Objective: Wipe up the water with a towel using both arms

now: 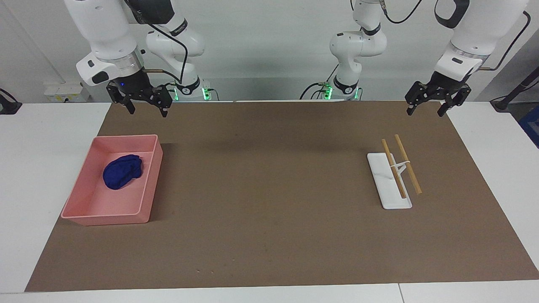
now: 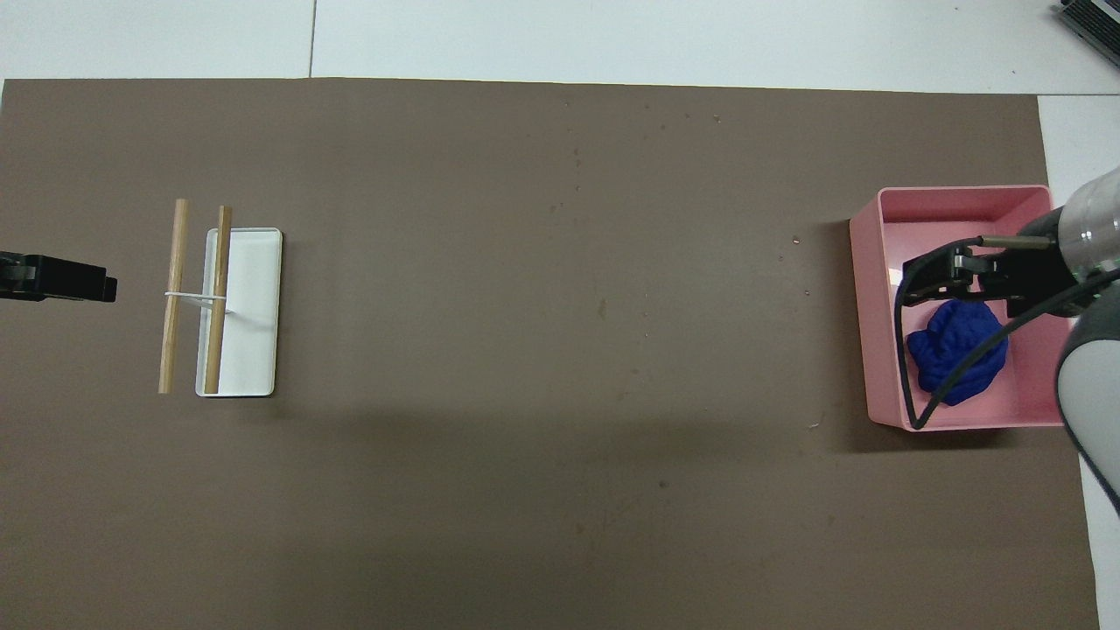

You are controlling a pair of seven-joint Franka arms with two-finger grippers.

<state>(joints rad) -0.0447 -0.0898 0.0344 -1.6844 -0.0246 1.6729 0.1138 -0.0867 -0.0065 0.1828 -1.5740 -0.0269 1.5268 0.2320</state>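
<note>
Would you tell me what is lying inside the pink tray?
Only the crumpled blue towel lies in the pink tray. Whatever is under the towel is hidden by it.

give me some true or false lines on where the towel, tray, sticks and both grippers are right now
1. The towel lies inside the pink tray. True.
2. The right gripper is shut on the towel. False: it is open, up in the air, holding nothing.
3. Two wooden sticks lie partly across the white tray. True.
4. The left gripper touches the sticks. False: it hangs open above the brown mat.
</note>
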